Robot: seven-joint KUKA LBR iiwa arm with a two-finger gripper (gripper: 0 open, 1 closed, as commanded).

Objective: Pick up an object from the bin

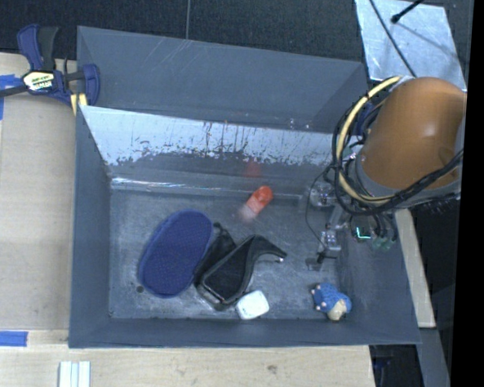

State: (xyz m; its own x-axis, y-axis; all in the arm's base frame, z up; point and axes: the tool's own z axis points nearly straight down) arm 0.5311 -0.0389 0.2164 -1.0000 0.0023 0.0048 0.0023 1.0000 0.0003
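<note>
Grey bin (93,220) holds, each placed from my gripper (324,255): blue oval pad (174,252) far left; black pouch-like thing (233,270) left; white block (252,304) lower left; blue-yellow toy (331,301) just below, not touching; orange bit (260,197) upper left. Grip apart or together: cannot tell.

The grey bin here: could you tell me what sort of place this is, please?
Probably a robotics lab's grasping cell: a grey metal bin of mismatched loose items, like a blue oval pad and small orange piece, with an arm's end effector inside.
</note>
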